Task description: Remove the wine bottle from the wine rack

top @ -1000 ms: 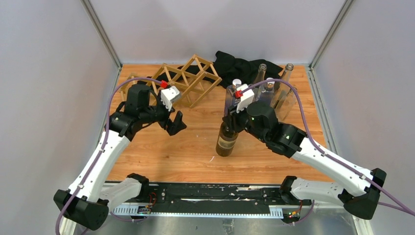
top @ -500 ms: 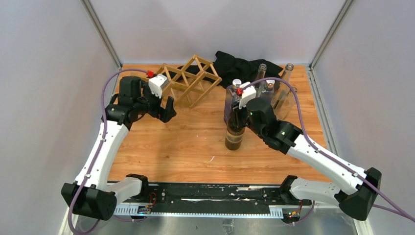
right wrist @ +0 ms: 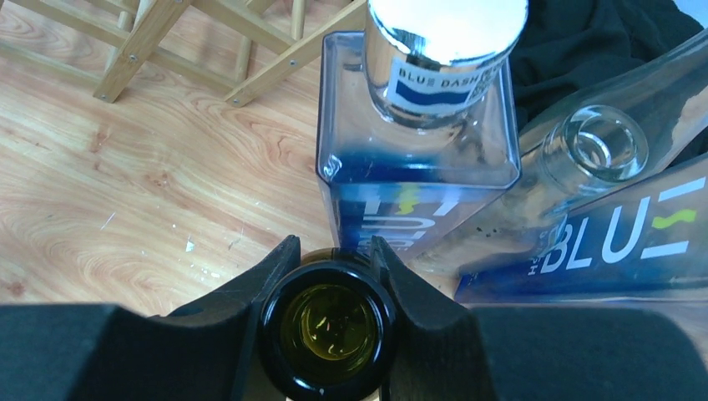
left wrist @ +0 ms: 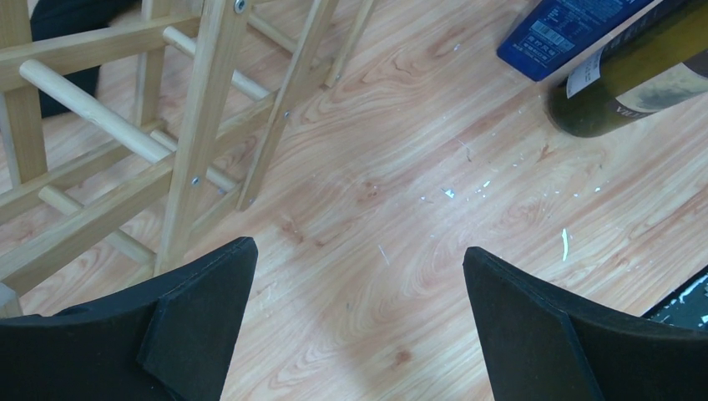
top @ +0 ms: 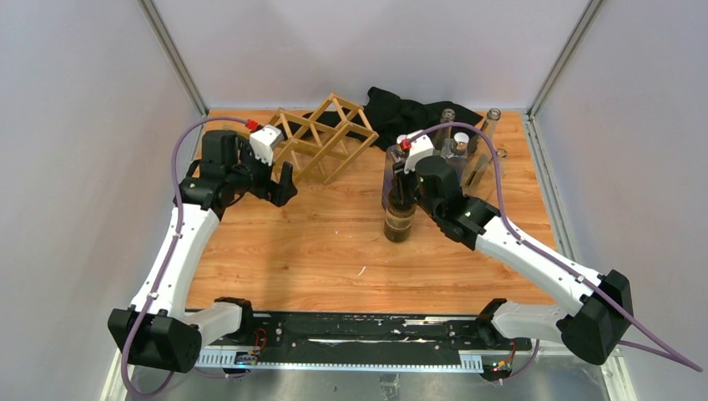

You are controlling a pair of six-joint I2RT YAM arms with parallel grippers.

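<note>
**Top external view**
- Bench (top: 317, 251): orange-brown wood-grain board, carrying everything listed here.
- Wine rack (top: 321, 136): light natural-wood lattice of thin slats with diamond cells, at the far left-centre of the bench. No bottle shows in its cells.
- Wine bottle (top: 399, 224): dark olive-green glass with a pale label. It stands upright on the bench, off the rack and to its right, just beside a cluster of clear glass bottles (top: 457, 144).
- Black cloth (top: 409, 109): crumpled at the far edge, between the rack and the clear bottles.
- Left fingers (top: 285, 178): black, well above the bench just beside the rack's near corner.
- Right fingers (top: 394, 197): at the wine bottle's neck.

**Left wrist view**
- The left fingers (left wrist: 196, 322) are spread wide and hold nothing. Bare bench shows between them.
- The rack's slats and dowels fill the upper left.
- The wine bottle's base and label edge show at the upper right, well apart from these fingers and next to a blue label.

**Right wrist view**
- The right fingers (right wrist: 267, 280) are closed against both sides of the wine bottle's open mouth, gripping it.
- Square clear bottle (right wrist: 417, 159): blue tint, silver cap marked "BLUE DASH". It stands just behind the wine bottle; whether they touch cannot be told.
- An open-mouthed clear bottle (right wrist: 594, 146) stands to its right, in front of the black cloth.
</note>
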